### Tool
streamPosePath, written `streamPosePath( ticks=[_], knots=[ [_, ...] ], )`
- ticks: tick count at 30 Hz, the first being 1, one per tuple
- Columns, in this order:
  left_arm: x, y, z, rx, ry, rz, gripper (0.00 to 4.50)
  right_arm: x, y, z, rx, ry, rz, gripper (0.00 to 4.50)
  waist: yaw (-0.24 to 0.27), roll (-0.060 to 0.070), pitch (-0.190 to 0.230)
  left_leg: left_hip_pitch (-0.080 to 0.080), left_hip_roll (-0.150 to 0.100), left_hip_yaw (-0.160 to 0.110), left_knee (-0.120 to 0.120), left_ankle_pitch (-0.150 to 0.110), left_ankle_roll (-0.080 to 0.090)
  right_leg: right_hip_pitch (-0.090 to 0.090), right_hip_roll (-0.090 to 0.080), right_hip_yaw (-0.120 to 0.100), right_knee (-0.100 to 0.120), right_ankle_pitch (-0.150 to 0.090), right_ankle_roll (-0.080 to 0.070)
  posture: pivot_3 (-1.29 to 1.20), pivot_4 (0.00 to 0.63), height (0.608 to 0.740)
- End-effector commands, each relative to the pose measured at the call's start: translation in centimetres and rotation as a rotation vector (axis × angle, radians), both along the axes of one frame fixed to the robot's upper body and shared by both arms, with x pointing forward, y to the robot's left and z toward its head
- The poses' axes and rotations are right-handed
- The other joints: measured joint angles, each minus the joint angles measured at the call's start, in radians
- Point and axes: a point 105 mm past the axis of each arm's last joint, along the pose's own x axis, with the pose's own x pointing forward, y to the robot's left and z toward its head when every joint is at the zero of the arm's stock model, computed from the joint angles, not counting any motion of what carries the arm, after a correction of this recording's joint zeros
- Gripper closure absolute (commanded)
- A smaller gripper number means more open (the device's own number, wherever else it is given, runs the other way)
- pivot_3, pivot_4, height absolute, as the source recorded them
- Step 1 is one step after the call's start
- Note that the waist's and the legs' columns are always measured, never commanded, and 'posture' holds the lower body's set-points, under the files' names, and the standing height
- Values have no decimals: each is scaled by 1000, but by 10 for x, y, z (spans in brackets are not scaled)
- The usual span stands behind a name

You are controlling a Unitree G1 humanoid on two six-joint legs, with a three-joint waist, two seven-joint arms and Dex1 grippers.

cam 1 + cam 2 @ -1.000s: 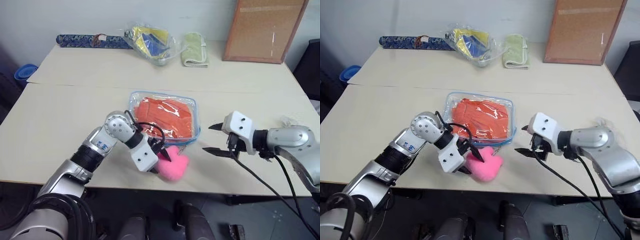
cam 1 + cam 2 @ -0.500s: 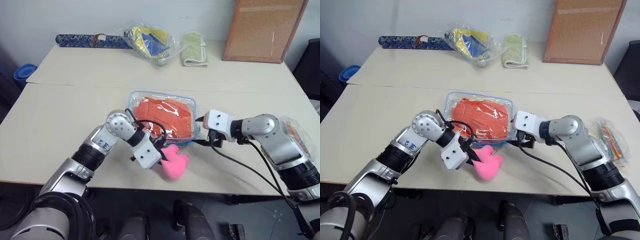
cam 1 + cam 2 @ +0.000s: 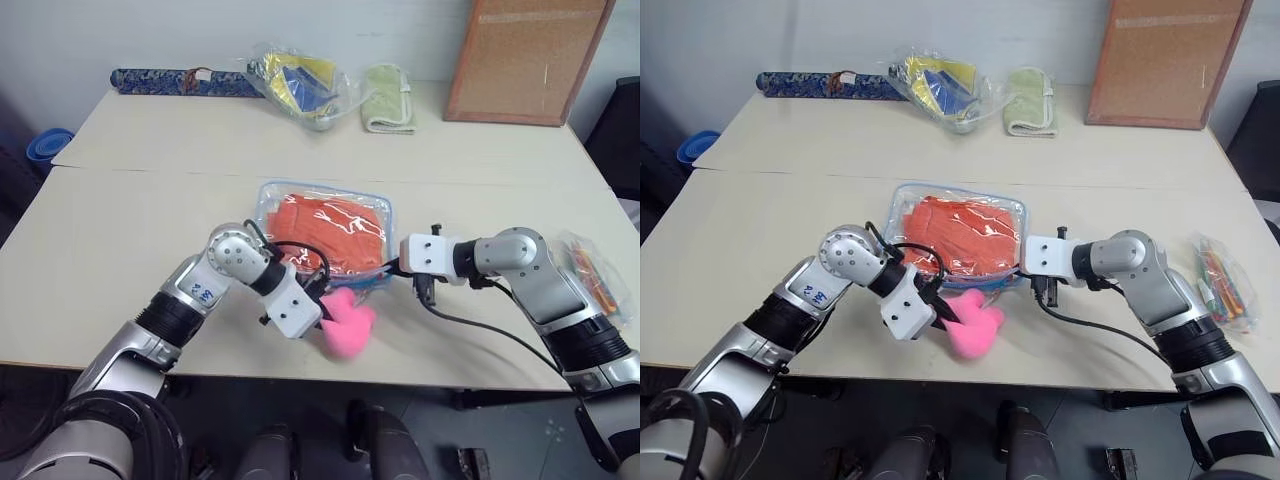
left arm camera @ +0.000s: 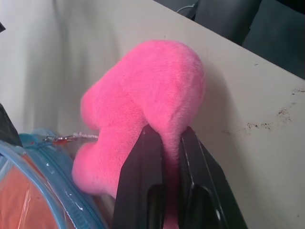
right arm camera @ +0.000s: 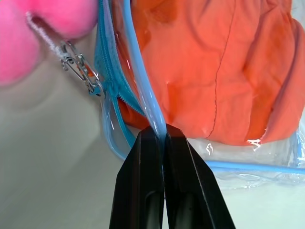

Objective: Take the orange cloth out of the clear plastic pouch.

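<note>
The clear rectangular plastic pouch with light blue zipper edging (image 3: 958,236) lies flat on the pale wooden table (image 3: 790,200), and the bright orange fabric cloth (image 3: 965,234) is inside it, filling most of it. The left gripper (image 3: 948,312) is clamped on the fluffy pink plush lump (image 3: 973,324), which hangs from the zipper by a small metal chain (image 5: 76,64) at the pouch's near edge. The right gripper (image 3: 388,268) is pinched shut on the blue edging (image 5: 143,100) at the pouch's near right corner. The step in hand looks like opening the pouch: one side anchored, the plush serving as zipper pull. The next move probably calls for drawing the plush along the zipper line while the right grip holds firm, before any reach for the cloth
</note>
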Motion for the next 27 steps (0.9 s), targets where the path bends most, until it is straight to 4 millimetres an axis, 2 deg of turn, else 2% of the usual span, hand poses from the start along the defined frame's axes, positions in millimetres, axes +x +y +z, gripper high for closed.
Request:
streamPosePath(
  ticks=[1,8,13,20,23,27],
  knots=[
    [7,19,12,-44,37,131,4500,-1,-12,14,-60,-112,49,4490,-1,0,0,0,0,0,0,0,0,0,0,0,0,0,0,0,150,740],
    [13,58,41,-188,240,427,4500,-9,-32,18,-119,-218,134,4490,1,0,0,0,0,-1,0,0,0,0,-1,0,0,0,0,0,150,740],
    [20,112,62,-277,361,695,4500,-14,-52,22,-145,-272,141,4490,-4,1,1,0,1,-1,0,0,0,0,-1,0,0,0,0,0,150,740],
    [29,179,83,-343,390,970,4500,-32,-69,16,-170,-277,180,4490,-5,1,1,0,1,-1,0,0,-1,0,-1,-1,0,-1,-1,0,150,740],
    [22,177,80,-311,408,947,4500,-33,-68,17,-139,-281,171,4490,-8,1,1,0,1,-1,0,0,-2,0,-1,-1,0,-1,-1,0,150,740],
    [12,157,62,-278,455,879,4500,-33,-58,15,-106,-279,175,4490,-10,1,1,0,1,0,0,0,-2,0,-3,0,0,-1,-1,0,150,740]
  ],
)
